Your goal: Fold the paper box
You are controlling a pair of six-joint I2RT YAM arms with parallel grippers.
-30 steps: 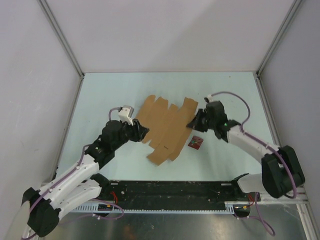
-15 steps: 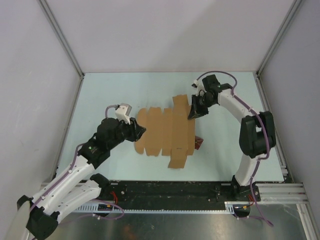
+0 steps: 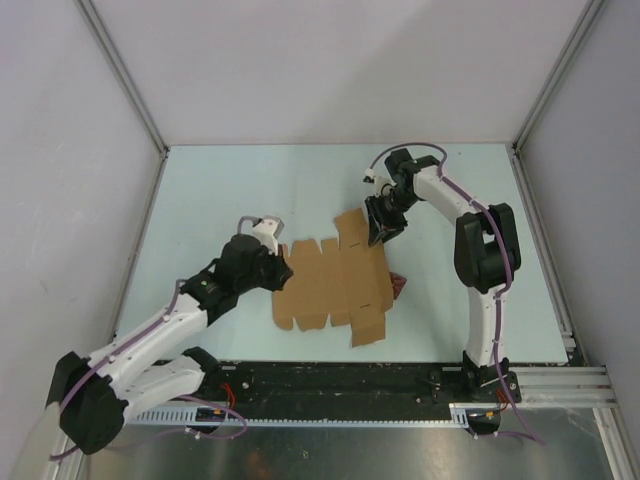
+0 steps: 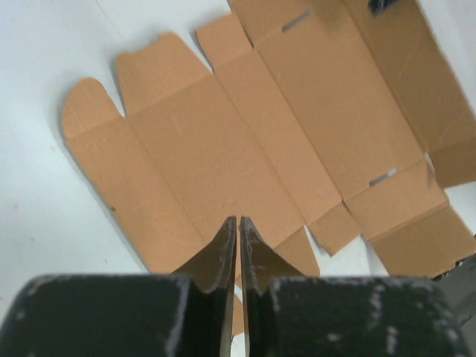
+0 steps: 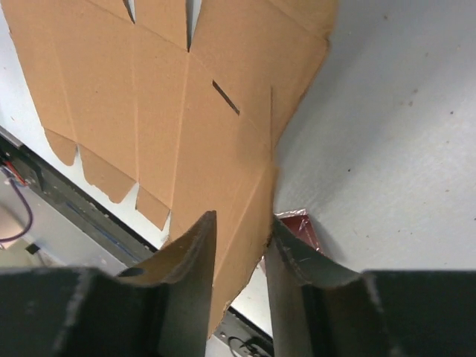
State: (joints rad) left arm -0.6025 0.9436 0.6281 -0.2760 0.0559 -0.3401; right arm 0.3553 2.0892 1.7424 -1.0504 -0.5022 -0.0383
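The paper box point(image 3: 335, 282) is a flat brown die-cut sheet with flaps and slots, lying on the table. My left gripper point(image 3: 284, 272) sits at the sheet's left edge. In the left wrist view its jaws point(image 4: 238, 219) stand shut to a hairline, tips over the sheet point(image 4: 223, 141), with nothing seen between them. My right gripper point(image 3: 380, 235) is at the sheet's far right corner. Its jaws point(image 5: 242, 219) are open, with that corner of the sheet point(image 5: 186, 111) between the fingers and the cardboard's edge against the right finger point(image 5: 286, 249).
A tiny dark red square item point(image 3: 400, 284) lies at the sheet's right edge, partly under it; it also shows behind my right finger as a red foil corner point(image 5: 297, 223). The black base rail point(image 3: 340, 380) runs close to the sheet's near flap. Grey walls enclose the table.
The right arm swung toward the back and the sheet slid and turned with it. The right jaws, shut before, have opened. The left jaws have closed, and the left gripper moved slightly down.
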